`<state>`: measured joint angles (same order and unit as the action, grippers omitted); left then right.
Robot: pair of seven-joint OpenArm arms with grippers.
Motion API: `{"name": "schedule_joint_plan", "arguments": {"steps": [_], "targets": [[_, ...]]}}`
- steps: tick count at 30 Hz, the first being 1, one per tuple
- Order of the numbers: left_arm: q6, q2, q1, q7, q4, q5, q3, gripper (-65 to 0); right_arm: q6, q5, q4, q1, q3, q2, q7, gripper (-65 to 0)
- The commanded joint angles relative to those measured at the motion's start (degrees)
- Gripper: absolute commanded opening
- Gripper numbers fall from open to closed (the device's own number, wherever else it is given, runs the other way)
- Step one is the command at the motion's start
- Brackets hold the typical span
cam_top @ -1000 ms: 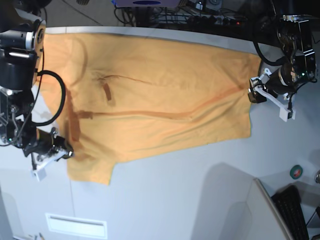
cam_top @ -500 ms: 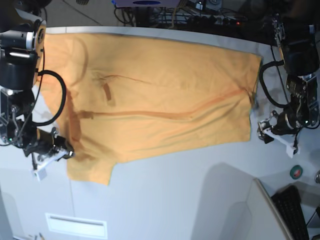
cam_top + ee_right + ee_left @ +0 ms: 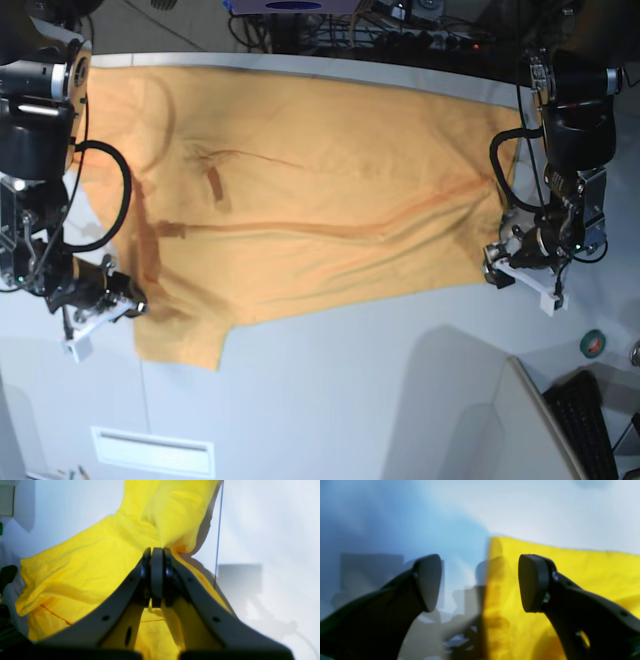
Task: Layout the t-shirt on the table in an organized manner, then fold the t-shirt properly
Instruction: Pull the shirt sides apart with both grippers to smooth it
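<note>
The orange-yellow t-shirt [image 3: 320, 190] lies spread wide over the table [image 3: 330, 390], with a sleeve flap hanging toward the near left. My right gripper [image 3: 125, 308] is at the shirt's near-left edge. In the right wrist view this gripper [image 3: 157, 555] is shut on a bunched fold of the t-shirt [image 3: 100, 562]. My left gripper [image 3: 520, 278] sits at the shirt's near-right corner. Seen from the left wrist, it [image 3: 480, 582] is open, low over the table [image 3: 520, 510], and the t-shirt's [image 3: 570, 580] straight edge runs between the fingers [image 3: 532, 582].
A green tape roll [image 3: 593, 344], a keyboard [image 3: 590, 430] and a slanted grey panel [image 3: 480, 420] sit at the near right. A white slotted plate [image 3: 152, 452] lies near left. Cables [image 3: 400, 30] run behind the table's far edge. A thin dark seam [image 3: 218, 530] crosses the tabletop.
My left arm has come down along the shirt's right edge from about its middle to the near-right corner and in toward the cloth. The right arm has not moved.
</note>
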<state>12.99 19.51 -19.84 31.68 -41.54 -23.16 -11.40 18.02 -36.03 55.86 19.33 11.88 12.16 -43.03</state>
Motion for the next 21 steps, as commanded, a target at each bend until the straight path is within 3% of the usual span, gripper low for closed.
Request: {"name": "schedule_joint_plan", "arguments": {"steps": [1, 11, 16, 21], "targets": [[0.15, 0.76, -1.22, -1.04, -0.70, -0.36, -0.07, -19.4, 0.66, -1.02, 0.98, 1.63, 0.12, 0.72, 0.96, -65.0], [0.15, 0.32, -1.75, -1.40, 1.32, -0.36, -0.07, -19.4, 0.75, -1.02, 0.98, 1.55, 0.12, 0.72, 0.96, -65.0], [0.15, 0.40, -4.47, -7.73, 9.06, -0.71, 8.45, -19.4, 0.84, -1.02, 0.98, 1.55, 0.12, 0.54, 0.96, -65.0], [0.15, -0.21, -4.56, -9.22, 9.67, -0.80, 9.07, -19.4, 0.84, -1.02, 0.98, 1.55, 0.12, 0.72, 0.96, -65.0]]}}
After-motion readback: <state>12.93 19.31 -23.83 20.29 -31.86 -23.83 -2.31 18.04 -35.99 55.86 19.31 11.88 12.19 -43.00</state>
